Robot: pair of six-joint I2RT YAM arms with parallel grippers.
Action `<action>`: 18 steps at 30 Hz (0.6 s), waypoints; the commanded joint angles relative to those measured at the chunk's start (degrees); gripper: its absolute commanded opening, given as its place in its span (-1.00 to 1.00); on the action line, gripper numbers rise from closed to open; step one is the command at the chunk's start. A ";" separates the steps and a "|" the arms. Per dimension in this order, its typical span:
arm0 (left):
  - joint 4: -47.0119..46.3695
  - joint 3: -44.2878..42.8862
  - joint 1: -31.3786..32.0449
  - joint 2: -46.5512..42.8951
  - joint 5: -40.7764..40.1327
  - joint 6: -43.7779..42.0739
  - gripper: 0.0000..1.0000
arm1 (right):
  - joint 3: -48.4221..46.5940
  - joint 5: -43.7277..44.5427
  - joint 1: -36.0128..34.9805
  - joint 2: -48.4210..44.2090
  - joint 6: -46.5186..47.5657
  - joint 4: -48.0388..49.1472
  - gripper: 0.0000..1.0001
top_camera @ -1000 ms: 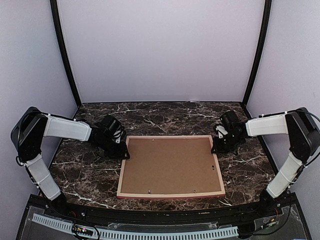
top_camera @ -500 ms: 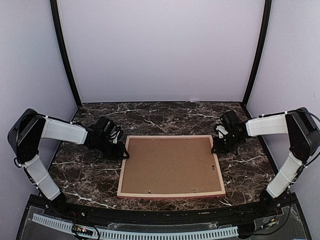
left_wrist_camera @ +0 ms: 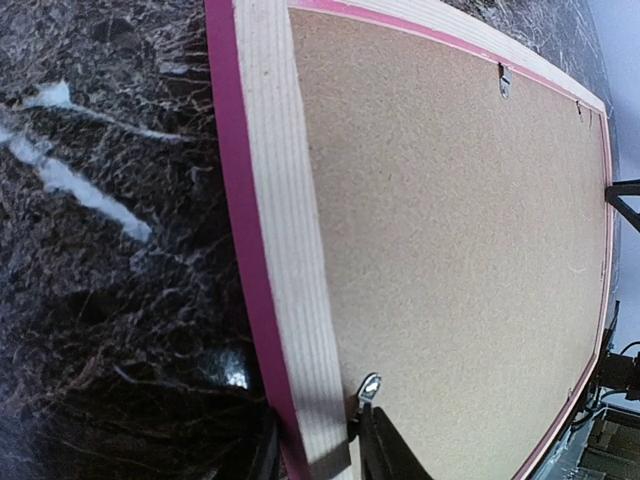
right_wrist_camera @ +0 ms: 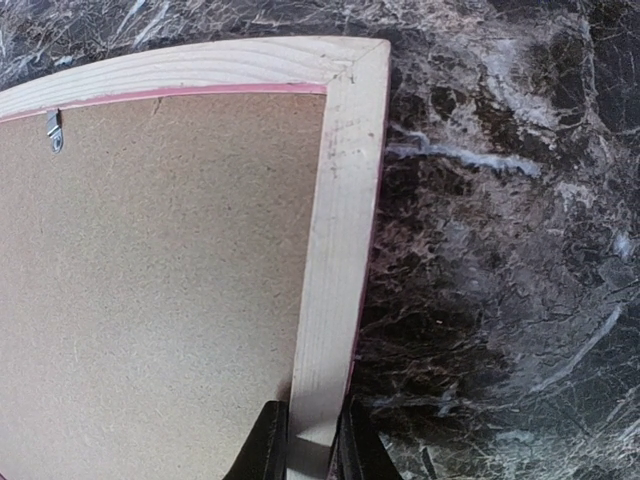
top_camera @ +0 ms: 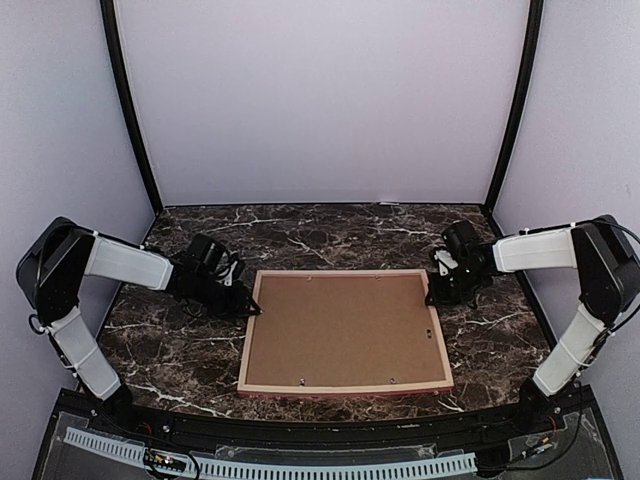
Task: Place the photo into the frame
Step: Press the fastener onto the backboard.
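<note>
**Now the frame lies face down, pinched on both sides**

So the frame [top_camera: 340, 389] is flat on the desk [top_camera: 180, 340], about midway between the left and right edges and closer to the near edge than the far one. Its pale bare-wood back is turned up, and only a thin line of pink shows along the outer edges. A brown backing board [top_camera: 340, 328] fills the opening, with small metal tabs [left_wrist_camera: 369, 387] sitting at the inner edge of the wood.

The left pincer [top_camera: 243, 303] comes in low from the desk's left side and meets the frame's left rail, not far from the far-left corner. From its wrist view the two fingers [left_wrist_camera: 385, 455] stand either side of that rail, one out over the marble and one in over the backing board. The wood is caught between them, so it is closed on the frame.

The right pincer [top_camera: 432, 293] reaches in from the desk's right side to the right rail, just short of the far-right corner. Its wrist view shows that corner straight ahead and the rail running back between the two dark fingers [right_wrist_camera: 265, 445], which press on its inner and outer edges. It too is clamped on the frame.

Both arms lie stretched out low over the dark veined marble, elbows out toward the side walls.
</note>
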State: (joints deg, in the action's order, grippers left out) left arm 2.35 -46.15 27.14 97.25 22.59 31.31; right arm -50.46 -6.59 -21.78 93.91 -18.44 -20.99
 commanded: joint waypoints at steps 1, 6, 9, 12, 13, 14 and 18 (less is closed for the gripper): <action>9.54 1.41 0.85 4.98 -4.50 -0.16 -0.42 | 0.89 -1.83 -0.41 -0.22 2.62 -0.43 -0.68; 12.88 -0.71 1.28 5.26 -7.83 -1.89 -0.41 | 0.89 -1.94 -0.44 0.11 2.70 -0.20 -0.68; 15.55 -2.30 2.68 6.12 -10.81 -2.88 -0.35 | 0.97 -2.05 -0.44 0.35 2.61 0.07 -0.68; 17.39 -4.05 4.03 7.09 -13.36 -3.69 -0.33 | 1.13 -2.11 -0.46 0.54 2.62 0.15 -0.68; 18.18 -4.31 4.54 7.17 -14.70 -3.79 -0.34 | 1.19 -2.11 -0.46 0.59 2.62 0.19 -0.68; 18.51 -4.72 4.74 7.30 -15.26 -3.93 -0.34 | 1.23 -2.11 -0.44 0.59 2.68 0.23 -0.68; 19.69 -5.16 5.03 6.90 -16.89 -4.19 -0.40 | 1.34 -2.11 -0.41 0.70 2.70 0.21 -0.68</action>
State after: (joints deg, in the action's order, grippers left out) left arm 13.13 -53.63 31.46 99.48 12.69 28.67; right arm -50.41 -6.50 -21.67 93.91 -18.24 -20.97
